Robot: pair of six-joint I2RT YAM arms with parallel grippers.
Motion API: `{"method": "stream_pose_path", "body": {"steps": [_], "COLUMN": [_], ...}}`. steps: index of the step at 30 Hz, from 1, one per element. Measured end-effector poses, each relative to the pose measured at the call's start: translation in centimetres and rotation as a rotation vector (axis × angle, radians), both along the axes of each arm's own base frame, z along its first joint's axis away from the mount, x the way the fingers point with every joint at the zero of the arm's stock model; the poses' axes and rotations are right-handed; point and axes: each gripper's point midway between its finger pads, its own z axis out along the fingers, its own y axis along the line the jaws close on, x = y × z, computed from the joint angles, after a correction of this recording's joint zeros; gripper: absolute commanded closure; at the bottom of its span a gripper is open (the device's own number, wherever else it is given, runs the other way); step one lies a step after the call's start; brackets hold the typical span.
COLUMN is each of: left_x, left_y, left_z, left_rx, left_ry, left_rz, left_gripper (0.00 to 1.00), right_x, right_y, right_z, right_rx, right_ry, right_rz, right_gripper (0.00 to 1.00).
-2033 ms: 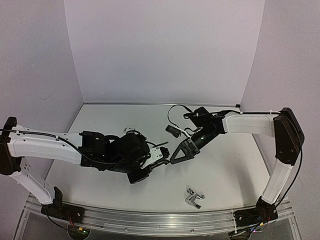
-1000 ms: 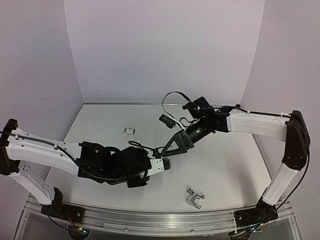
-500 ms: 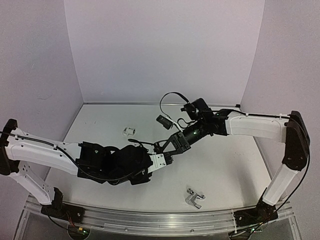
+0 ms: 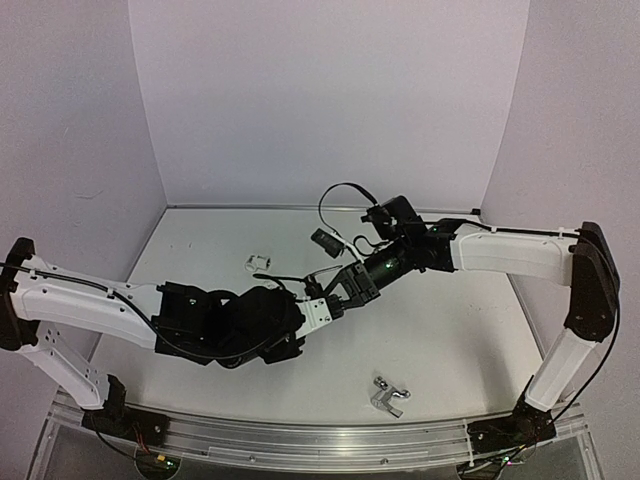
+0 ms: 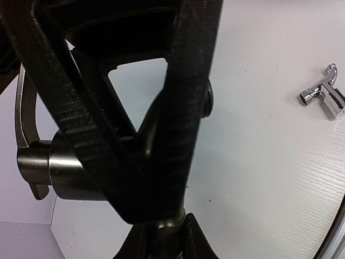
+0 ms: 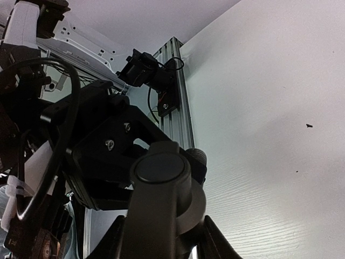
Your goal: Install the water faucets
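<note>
dark faucet, where: the dark faucet (image 6: 161,178) is up off the tabletop (image 4: 450,330), mid-air over its middle, between the two arms with both grippers on it.
left gripper: the left gripper (image 5: 145,189) is fully clamped across the dark faucet's barrel, fingers converging over it.
right gripper: the right gripper (image 6: 164,237) has a narrow gap, with a finger on each side of the faucet's body below the round cap. Looks like contact on both sides; can't tell how hard it bears.
chrome faucet, where: the chrome faucet (image 4: 388,396) lies on its side on the tabletop near the front edge, right of centre. Well apart from both grippers, nothing touching it.
handling: both look like solid metal, so dense for their size and rigid, with no give under the pads. The smooth finish will likely be slippery and could twist in a two-finger pinch. Not fragile.
where to hold: I'd grip across the barrel and keep off the lever (image 5: 21,113), which is a moving part. Leave the threaded end free for mating.
dark faucet, looks: matte grey-black, short cylinder, flat round cap, thin curved lever off one side.
chrome faucet, looks: mirror-bright, hooked lever, short ribbed stub at one end.
white fitting: the white fitting (image 4: 258,263) sits on the tabletop behind the left arm, not in play.
</note>
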Motion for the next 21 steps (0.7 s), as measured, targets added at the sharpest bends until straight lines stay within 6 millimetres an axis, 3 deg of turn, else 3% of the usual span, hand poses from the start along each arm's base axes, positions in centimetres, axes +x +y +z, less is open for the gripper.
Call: {"method": "stream_pose_path", "body": {"steps": [10, 16, 18, 21], "left_x": [0.2, 0.6, 0.7, 0.8], "left_y": [-0.1, -0.2, -0.3, -0.2], "left_z": [0.4, 0.2, 0.1, 0.1], "left_rx": [-0.024, -0.005, -0.002, -0.005], "left_ry": [-0.007, -0.009, -0.009, -0.009], "left_rz": [0.017, 0.031, 0.033, 0.037], "left_gripper": [1.0, 0.99, 0.9, 0.58], "right_x": [0.3, 1.1, 1.2, 1.2], "right_y": [0.1, 0.1, 0.0, 0.0], "right_z": [0.0, -0.4, -0.4, -0.5], "right_rx": [-0.006, -0.023, -0.025, -0.025], "right_ry": [0.001, -0.017, -0.02, -0.021], "right_rz": [-0.019, -0.051, -0.054, -0.054], "right_gripper": [0.78, 1.0, 1.0, 1.0]}}
